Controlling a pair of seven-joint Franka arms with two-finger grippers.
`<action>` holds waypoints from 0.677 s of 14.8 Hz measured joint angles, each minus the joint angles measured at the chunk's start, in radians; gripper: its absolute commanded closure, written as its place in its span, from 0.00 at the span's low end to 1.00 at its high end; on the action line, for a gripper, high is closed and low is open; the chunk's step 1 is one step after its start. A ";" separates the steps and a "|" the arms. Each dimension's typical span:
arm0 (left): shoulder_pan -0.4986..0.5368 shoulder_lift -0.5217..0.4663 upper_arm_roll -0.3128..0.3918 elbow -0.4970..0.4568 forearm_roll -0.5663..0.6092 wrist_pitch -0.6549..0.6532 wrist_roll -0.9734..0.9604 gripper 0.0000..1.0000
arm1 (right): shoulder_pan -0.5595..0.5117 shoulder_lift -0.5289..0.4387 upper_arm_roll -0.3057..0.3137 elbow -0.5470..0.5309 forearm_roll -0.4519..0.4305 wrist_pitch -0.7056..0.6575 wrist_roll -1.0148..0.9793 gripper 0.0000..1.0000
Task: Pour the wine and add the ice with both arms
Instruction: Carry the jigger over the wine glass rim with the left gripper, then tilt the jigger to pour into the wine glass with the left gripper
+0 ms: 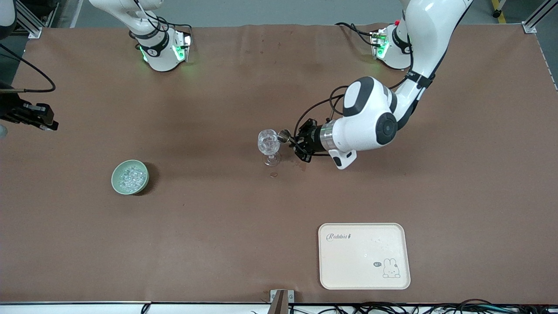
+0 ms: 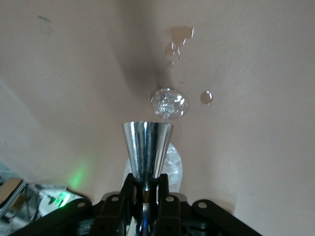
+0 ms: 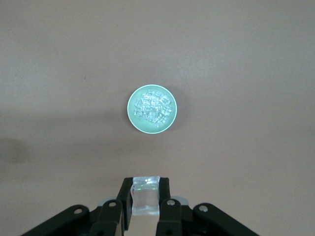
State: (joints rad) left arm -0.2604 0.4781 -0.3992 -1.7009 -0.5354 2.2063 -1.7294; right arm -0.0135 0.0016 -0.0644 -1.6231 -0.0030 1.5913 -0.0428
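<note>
A clear stemmed glass point(image 1: 268, 145) stands upright at mid-table. My left gripper point(image 1: 293, 141) is beside its rim, shut on the stem of a chrome cone-shaped measuring cup point(image 1: 283, 136) that lies tilted with its mouth at the glass. In the left wrist view my left gripper point(image 2: 146, 184) clamps the cup point(image 2: 147, 145), with the glass's foot point(image 2: 169, 102) past the cup's mouth. A green bowl point(image 1: 130, 176) holds several lumps of ice point(image 3: 152, 108). My right gripper point(image 3: 146, 191) is high over the table by the bowl, shut on one ice cube point(image 3: 146, 197); it also shows in the front view point(image 1: 35, 117).
A cream tray point(image 1: 364, 257) with a rabbit print lies near the table's front edge, toward the left arm's end. Wet spots point(image 2: 179, 37) and a small drop point(image 1: 273, 175) mark the brown table by the glass's foot.
</note>
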 measured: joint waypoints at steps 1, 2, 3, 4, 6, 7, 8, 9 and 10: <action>-0.008 0.000 0.000 0.008 0.021 0.000 -0.022 1.00 | 0.000 0.000 0.001 0.000 0.000 0.000 0.000 0.95; -0.016 0.000 0.000 0.012 0.032 0.000 -0.035 1.00 | 0.000 0.000 0.002 0.000 0.000 0.000 -0.001 0.95; -0.022 0.000 0.000 0.013 0.039 0.000 -0.044 1.00 | 0.000 -0.001 0.003 0.000 0.000 0.000 -0.005 0.95; -0.027 0.000 0.000 0.013 0.048 0.000 -0.052 1.00 | 0.000 -0.001 0.004 0.000 0.000 0.000 -0.016 0.95; -0.040 0.000 0.000 0.015 0.100 0.000 -0.094 1.00 | 0.001 -0.001 0.007 0.000 0.000 0.000 -0.034 0.95; -0.047 0.000 0.000 0.017 0.134 0.000 -0.124 1.00 | 0.001 -0.001 0.007 0.000 0.000 0.000 -0.038 0.95; -0.051 0.000 0.000 0.020 0.160 0.000 -0.149 1.00 | 0.001 -0.002 0.008 -0.001 0.000 0.000 -0.040 0.95; -0.055 0.000 0.000 0.022 0.173 0.000 -0.163 1.00 | 0.001 -0.002 0.008 -0.002 0.000 0.000 -0.041 0.95; -0.059 0.000 0.000 0.024 0.178 0.000 -0.166 1.00 | 0.001 -0.002 0.008 -0.002 0.000 0.000 -0.042 0.95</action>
State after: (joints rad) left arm -0.3193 0.4779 -0.3993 -1.6770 -0.3574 2.2062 -1.8949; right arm -0.0129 -0.0003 -0.0564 -1.6255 -0.0029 1.5913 -0.0849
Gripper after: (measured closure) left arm 0.784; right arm 0.753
